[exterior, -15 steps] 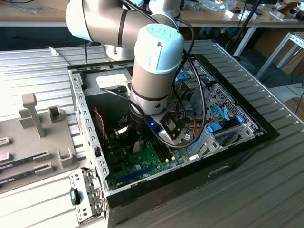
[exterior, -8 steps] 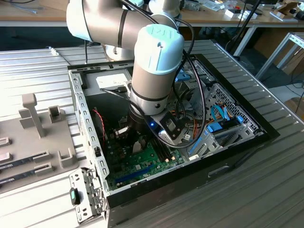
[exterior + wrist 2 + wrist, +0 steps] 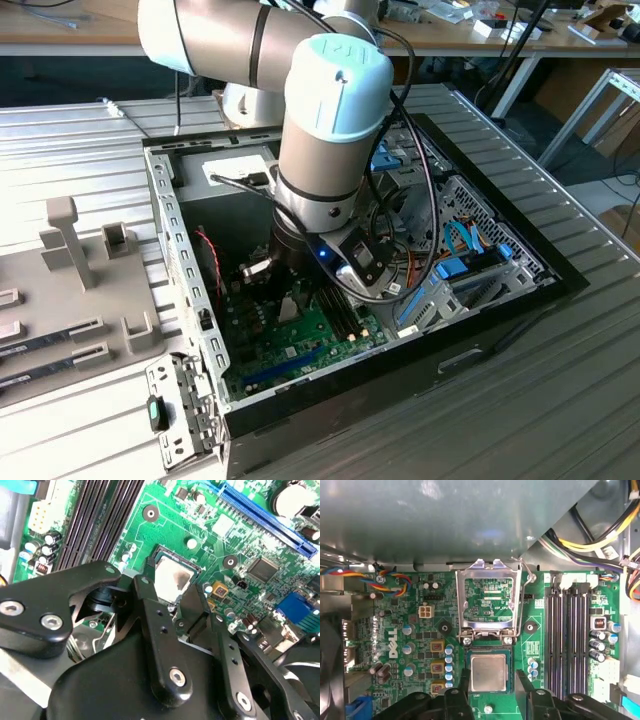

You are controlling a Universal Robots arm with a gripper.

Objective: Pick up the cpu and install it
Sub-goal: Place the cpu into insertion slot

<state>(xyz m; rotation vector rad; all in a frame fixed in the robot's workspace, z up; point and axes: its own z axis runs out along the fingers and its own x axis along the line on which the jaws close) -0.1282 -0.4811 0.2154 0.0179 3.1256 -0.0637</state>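
Inside the open computer case (image 3: 480,330), your arm (image 3: 330,130) reaches straight down over the green motherboard (image 3: 300,340) in the exterior view, with the gripper low against the board there, its fingers hidden behind the wrist.

Over to the first wrist view: the cpu (image 3: 488,672) lies flat in its socket, silvery top up, and the socket's metal load frame (image 3: 490,602) stands swung open just beyond it. The memory slots (image 3: 567,630) run alongside. Your two fingertips (image 3: 463,687) flank the chip, one on each side.

In the second wrist view, the gripper (image 3: 170,597) sits right at the cpu (image 3: 172,580), and the jaws look spread either side of it rather than clamped; I judge them open.

So your chip appears seated in the socket, while the frame is not yet closed over it.
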